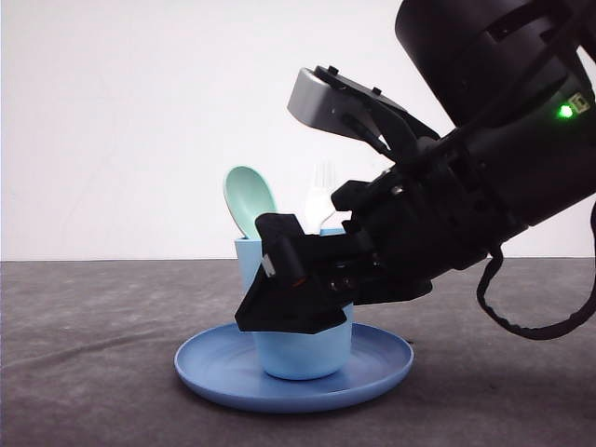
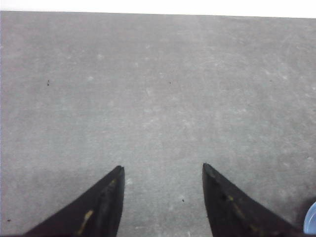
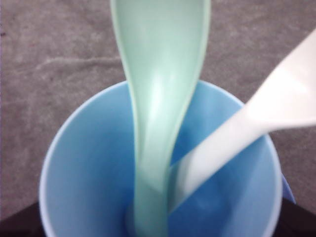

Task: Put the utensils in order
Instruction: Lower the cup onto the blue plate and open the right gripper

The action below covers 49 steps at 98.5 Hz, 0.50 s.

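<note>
Both utensils [image 3: 163, 123] in cup [image 1: 303, 349]; left end effector [image 2: 163, 170] open.

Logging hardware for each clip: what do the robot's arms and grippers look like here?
The right arm is bulky matte black, with a lit green indicator light, a grey metal bracket on its wrist and a black cable looping beneath. Its right gripper is angular black plastic. The left gripper has two black, tapered, pointed fingers with faint yellowish scuffs.
</note>
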### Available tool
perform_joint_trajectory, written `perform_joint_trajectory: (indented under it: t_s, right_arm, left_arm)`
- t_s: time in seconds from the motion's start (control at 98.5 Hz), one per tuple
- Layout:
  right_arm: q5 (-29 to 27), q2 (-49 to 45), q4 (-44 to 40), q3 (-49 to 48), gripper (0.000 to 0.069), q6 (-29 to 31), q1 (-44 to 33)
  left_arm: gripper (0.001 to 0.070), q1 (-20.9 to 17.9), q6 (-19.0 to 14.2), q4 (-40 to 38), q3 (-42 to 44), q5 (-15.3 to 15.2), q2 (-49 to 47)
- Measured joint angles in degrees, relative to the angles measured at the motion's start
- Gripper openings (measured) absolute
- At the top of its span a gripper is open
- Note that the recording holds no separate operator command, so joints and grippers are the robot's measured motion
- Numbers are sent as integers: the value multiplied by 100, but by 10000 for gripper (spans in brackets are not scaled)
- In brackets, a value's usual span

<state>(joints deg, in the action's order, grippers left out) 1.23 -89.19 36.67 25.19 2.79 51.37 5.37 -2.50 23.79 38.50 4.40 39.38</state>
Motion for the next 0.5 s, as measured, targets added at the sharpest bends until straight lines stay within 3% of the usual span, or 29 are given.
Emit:
perform_joint_trajectory:
  t_s: [0.213,0.498]
  right_arm:
    - [0,-2,0,0,470,0,0]
    - [0,-2,0,0,612,2,0]
  left_arm:
    - [299,0,0,0,0,0,0]
    - [299,0,0,0,0,0,0]
